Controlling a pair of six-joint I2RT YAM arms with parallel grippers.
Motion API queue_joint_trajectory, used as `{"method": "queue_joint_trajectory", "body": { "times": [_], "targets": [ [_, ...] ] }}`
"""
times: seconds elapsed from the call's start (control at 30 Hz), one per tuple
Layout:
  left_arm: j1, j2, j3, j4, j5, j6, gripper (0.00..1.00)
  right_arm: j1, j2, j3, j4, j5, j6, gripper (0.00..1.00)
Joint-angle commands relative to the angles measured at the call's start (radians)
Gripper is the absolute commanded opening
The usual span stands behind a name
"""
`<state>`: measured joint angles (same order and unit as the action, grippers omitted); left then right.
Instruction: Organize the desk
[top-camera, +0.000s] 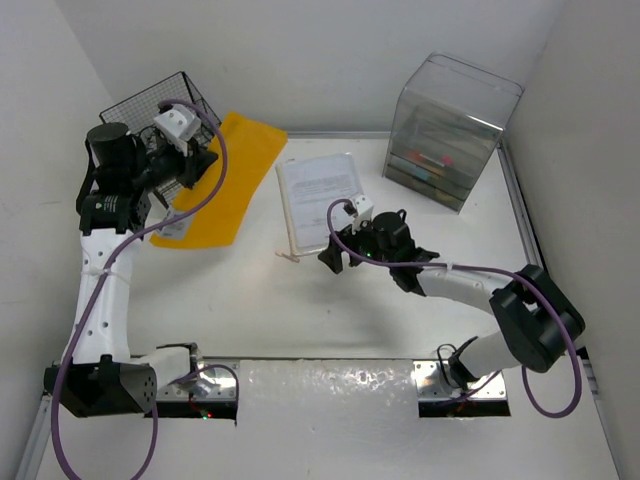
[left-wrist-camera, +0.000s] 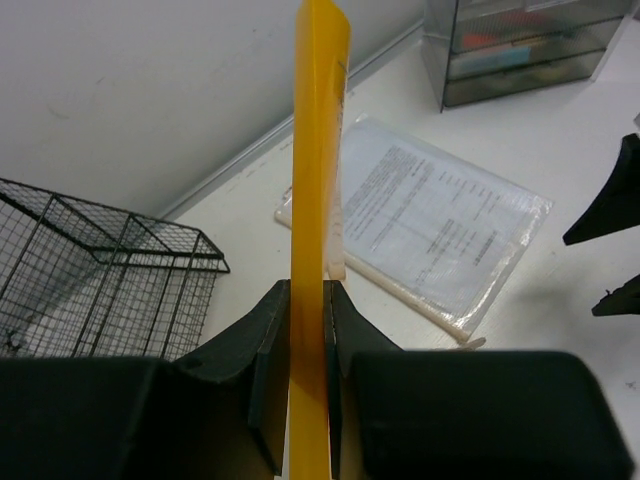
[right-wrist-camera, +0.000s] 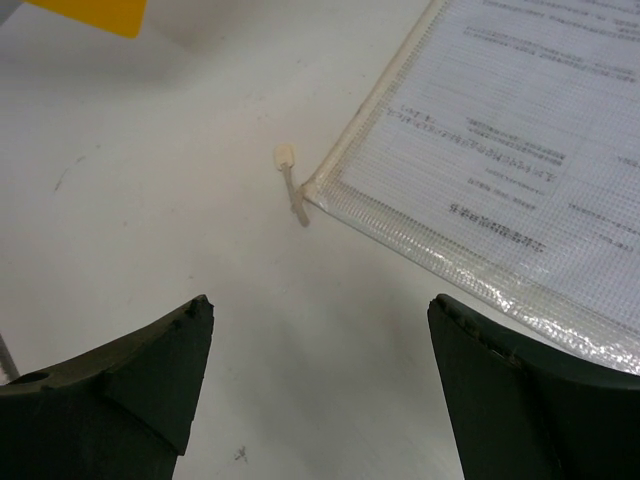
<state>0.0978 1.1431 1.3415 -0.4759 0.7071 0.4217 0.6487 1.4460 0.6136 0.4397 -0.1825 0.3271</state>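
Counter (top-camera: 250, 310): white flat top with thin silver rails at its edges, carrying items 4 to 7 listed below; both arm bases sit at its near edge.

1. Left pincer (left-wrist-camera: 308, 300): black, closed on item 2, one finger pressed to each face of it.
2. Yellow folder (left-wrist-camera: 318, 150): thin, with a whitish patch at its near-left corner. The left wrist view shows it edge-on and upright between the fingers. From above it slants across the far-left part of the counter, just beside item 6. No writing can be read on it.
3. Right pincer (right-wrist-camera: 320, 310): black, jaws spread wide with nothing between them. It hangs over bare counter near the middle, just short of the near-left corner of item 4.
4. Clear zip pouch (right-wrist-camera: 500, 150): mesh-textured plastic with a cream edge strip, lying flat at the centre of the counter. It holds a printed sheet with a block of lines and a table, all too small and blurred to read. No brand is visible.
5. Zip pull (right-wrist-camera: 285, 157): a small cream tab sticking out from the pouch corner and resting on the counter.
6. Wire basket (top-camera: 165, 100): black mesh, standing at the far-left corner.
7. Clear drawer box (top-camera: 450, 130): stands at the far-right corner, well apart from the pouch. Pink, red and teal contents show through its drawers, and no labels are legible.
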Motion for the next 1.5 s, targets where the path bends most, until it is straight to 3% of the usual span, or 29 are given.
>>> {"method": "queue_joint_trajectory", "body": {
  "times": [0.0, 0.1, 0.2, 0.4, 0.93, 1.07, 1.1, 1.17, 1.23, 1.3, 1.37, 1.4, 1.47],
  "targets": [
    [0.008, -0.020, 0.038, 0.095, 0.071, -0.073, 0.00, -0.027, -0.019, 0.005, 0.097, -0.095, 0.007, 0.86],
    [0.008, -0.031, 0.048, 0.088, 0.140, -0.080, 0.00, -0.064, -0.001, 0.009, 0.197, -0.213, 0.088, 0.90],
    [0.008, -0.055, 0.058, 0.094, 0.190, -0.103, 0.00, -0.124, 0.053, 0.053, 0.414, -0.302, 0.200, 0.92],
    [0.006, -0.092, 0.079, 0.100, 0.302, -0.153, 0.00, -0.126, 0.172, 0.169, 0.704, -0.399, 0.331, 0.94],
    [0.006, -0.106, 0.071, 0.114, 0.445, -0.192, 0.00, -0.126, 0.415, 0.431, 1.087, -0.560, 0.561, 0.90],
    [0.006, -0.111, 0.027, 0.152, 0.494, -0.208, 0.00, -0.116, 0.447, 0.471, 1.197, -0.629, 0.677, 0.69],
    [0.008, -0.111, 0.016, 0.173, 0.505, -0.216, 0.00, -0.113, 0.444, 0.471, 1.220, -0.635, 0.687, 0.54],
    [0.008, -0.109, -0.016, 0.203, 0.529, -0.231, 0.00, -0.101, 0.423, 0.456, 1.223, -0.644, 0.678, 0.41],
    [0.008, -0.103, -0.040, 0.211, 0.551, -0.219, 0.00, -0.093, 0.400, 0.434, 1.216, -0.652, 0.644, 0.18],
    [0.008, -0.094, -0.044, 0.133, 0.578, -0.108, 0.00, -0.087, 0.361, 0.400, 1.194, -0.650, 0.621, 0.00],
    [0.006, -0.088, -0.041, 0.007, 0.572, 0.031, 0.13, -0.081, 0.340, 0.371, 1.193, -0.660, 0.601, 0.00],
    [0.005, -0.086, -0.044, -0.019, 0.540, 0.066, 0.35, -0.081, 0.323, 0.364, 1.194, -0.675, 0.599, 0.00],
    [0.003, -0.085, -0.042, -0.099, 0.510, 0.173, 0.52, -0.075, 0.310, 0.351, 1.215, -0.696, 0.599, 0.00]
  ]
}}
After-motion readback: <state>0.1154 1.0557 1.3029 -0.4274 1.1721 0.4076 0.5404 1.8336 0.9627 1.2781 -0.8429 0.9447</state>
